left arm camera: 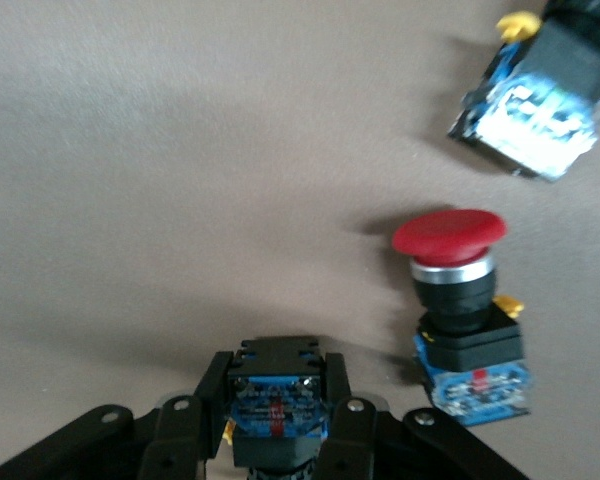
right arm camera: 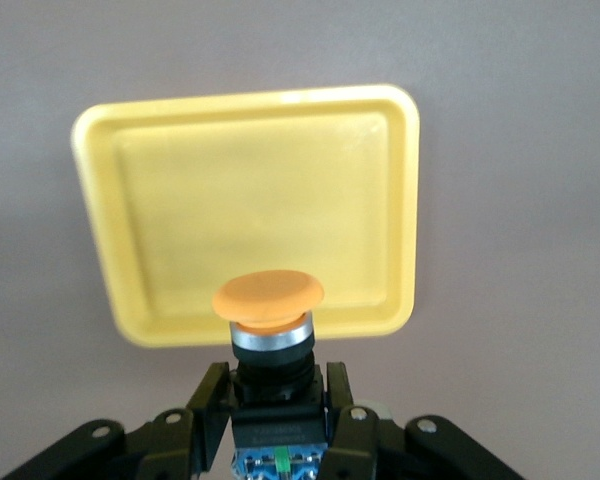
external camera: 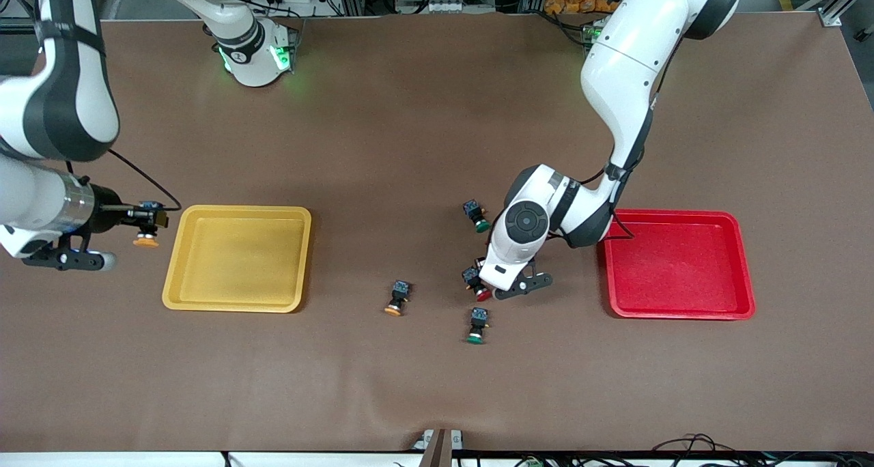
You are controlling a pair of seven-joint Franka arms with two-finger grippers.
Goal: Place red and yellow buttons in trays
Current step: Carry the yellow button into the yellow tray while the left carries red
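Left claw [left arm camera: 280, 425] is down on the counter [external camera: 423, 132], clamped on a red-capped button [left arm camera: 278, 405]; a second red button [left arm camera: 460, 300] stands just beside it. Right claw [right arm camera: 278, 415] grips an orange-yellow button [right arm camera: 268, 300] in the air beside the yellow tray [right arm camera: 250, 200]. Red tray [external camera: 679, 262] lies near the left claw.

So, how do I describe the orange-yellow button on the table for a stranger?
Start at the yellow tray and go toward the red tray. The first push-button switch on the table is it. Its cap is orange-yellow, unlike the green-capped switch and the red-capped switch nearby.
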